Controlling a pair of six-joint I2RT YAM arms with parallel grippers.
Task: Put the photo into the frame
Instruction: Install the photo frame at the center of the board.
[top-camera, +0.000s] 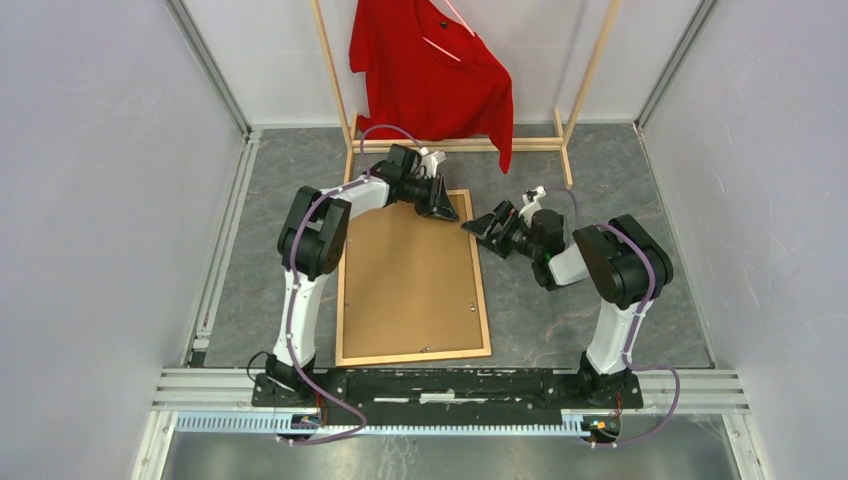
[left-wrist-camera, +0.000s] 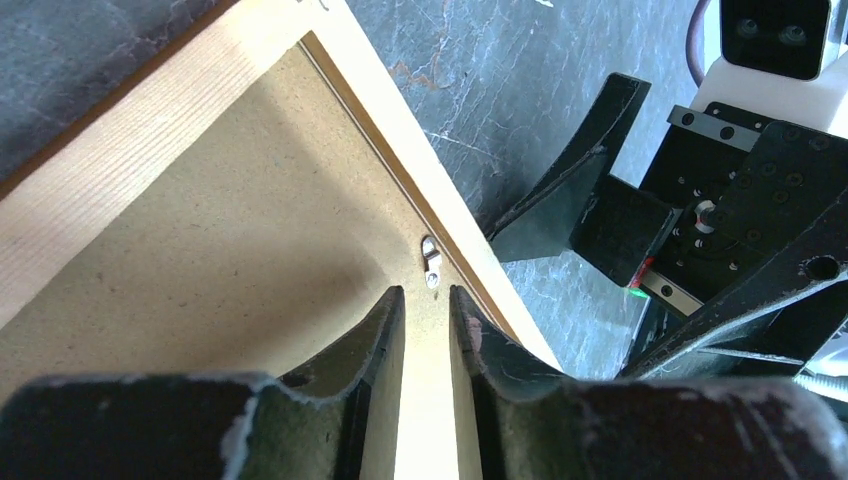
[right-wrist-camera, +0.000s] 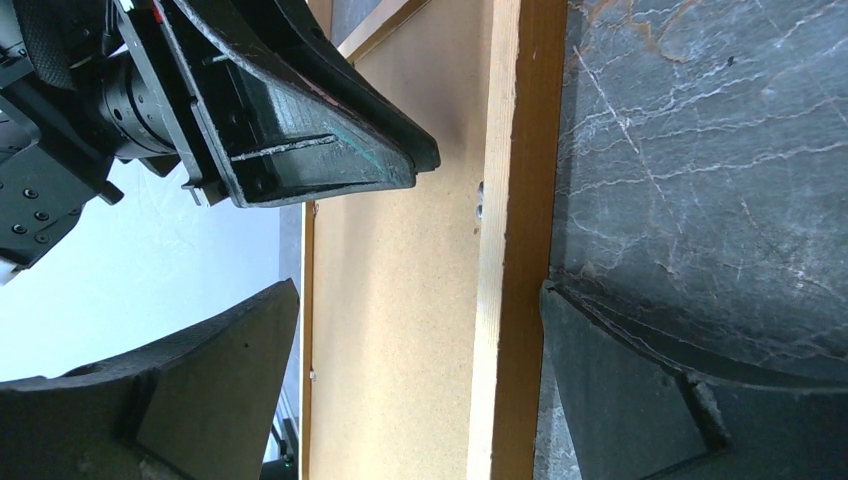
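The frame (top-camera: 484, 300) of orange-brown wood lies flat, back side up, with the plain brown backing board (top-camera: 410, 280) set in it. The photo is hidden or out of view. My left gripper (top-camera: 447, 210) hovers over the frame's far right corner, its jaws a narrow gap apart with nothing between them. In the left wrist view its tips (left-wrist-camera: 425, 292) sit just short of a small metal clip (left-wrist-camera: 432, 262) on the board by the frame's rail (left-wrist-camera: 100, 170). My right gripper (top-camera: 480, 225) is open and empty beside the frame's right rail (right-wrist-camera: 520, 200), straddling it in the right wrist view (right-wrist-camera: 418, 290).
A pale wooden clothes rack (top-camera: 455, 145) with a red shirt (top-camera: 430, 70) stands just behind the frame. The two grippers are close together at the frame's far right corner. Grey walls close in both sides of the dark stone-patterned tabletop (top-camera: 600, 300).
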